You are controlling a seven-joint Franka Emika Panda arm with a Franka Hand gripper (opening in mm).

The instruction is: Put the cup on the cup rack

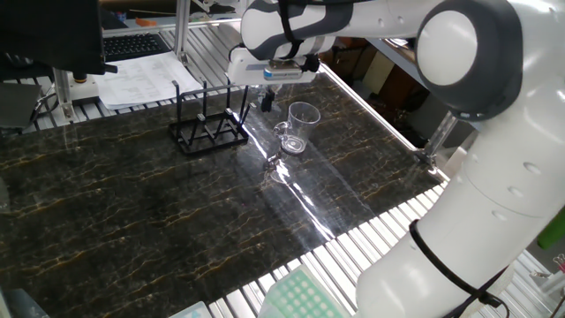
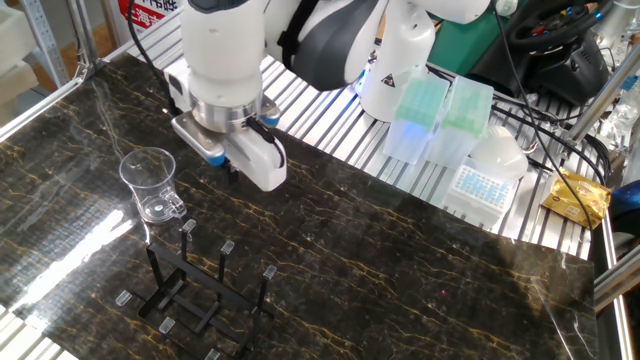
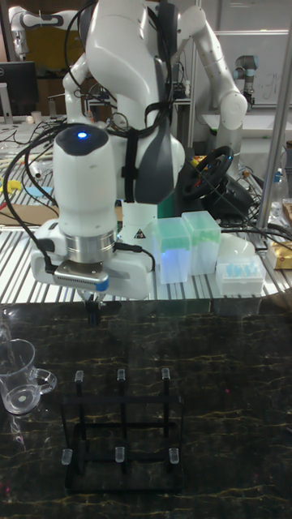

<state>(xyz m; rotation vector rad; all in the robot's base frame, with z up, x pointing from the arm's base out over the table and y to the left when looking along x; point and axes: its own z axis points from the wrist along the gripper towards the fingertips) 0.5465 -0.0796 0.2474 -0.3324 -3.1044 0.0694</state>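
The cup (image 1: 300,125) is clear glass with a side handle and stands upright on the dark marble table, beside the cup rack (image 1: 208,124). The black wire rack has thin upright pegs with nothing on them. From the other side the cup (image 2: 150,184) stands just behind the rack (image 2: 198,288). My gripper (image 2: 237,176) hangs above the table a short way from the cup, not touching it. Its dark fingers (image 3: 93,311) look pressed together, holding nothing. The tall view shows the cup (image 3: 21,384) at the far left and the rack (image 3: 122,428) below the gripper.
Green and white pipette tip boxes (image 2: 440,118) sit on the slatted metal bench behind the marble top. Papers (image 1: 141,79) and a keyboard (image 1: 132,42) lie behind the rack. The robot's white base (image 2: 395,60) stands at the back.
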